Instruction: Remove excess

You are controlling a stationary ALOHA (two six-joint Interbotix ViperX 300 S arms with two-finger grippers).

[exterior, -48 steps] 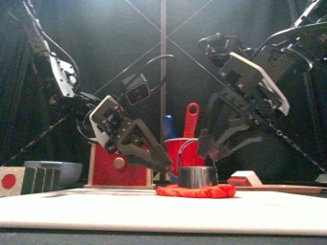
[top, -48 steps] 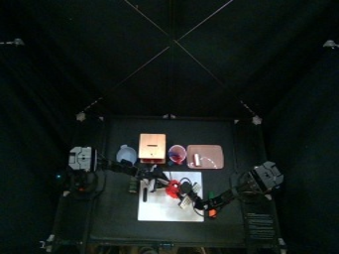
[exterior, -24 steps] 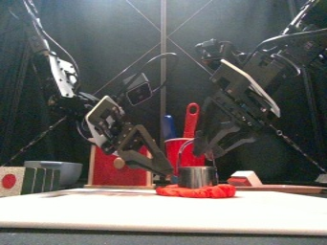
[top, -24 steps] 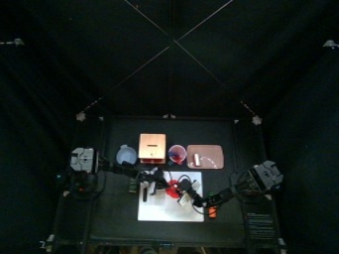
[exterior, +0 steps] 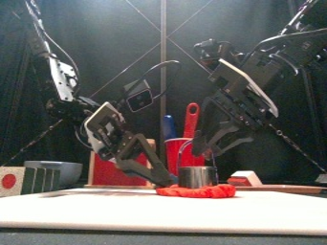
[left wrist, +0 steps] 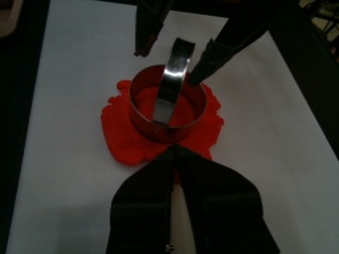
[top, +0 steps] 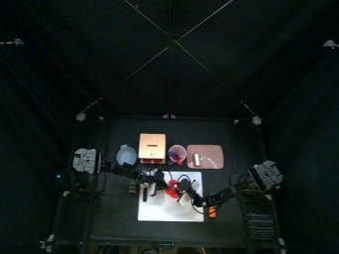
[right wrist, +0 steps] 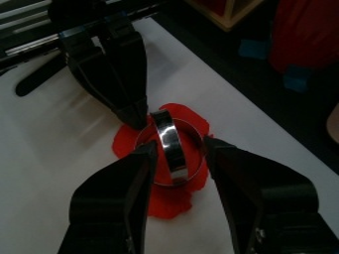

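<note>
A metal ring cutter (left wrist: 166,99) stands pressed into a flat patch of red dough (left wrist: 126,139) on the white mat (top: 169,210). My left gripper (left wrist: 173,164) reaches in low from the left, its jaws drawn together on the dough's rim just outside the ring. My right gripper (right wrist: 179,151) comes down from the right and stands open, one jaw on each side of the ring (right wrist: 169,149). In the front view the ring (exterior: 196,177) sits on the dough (exterior: 196,191) between both arms.
Behind the mat stand a red cup (exterior: 185,151) holding a red spatula and a blue tool, a red box (top: 153,146) and a tray (top: 205,157). Small blocks (exterior: 52,174) sit at the front left.
My left gripper's jaws have closed in at the dough's edge beside the ring. The right gripper has shifted a little around the ring.
</note>
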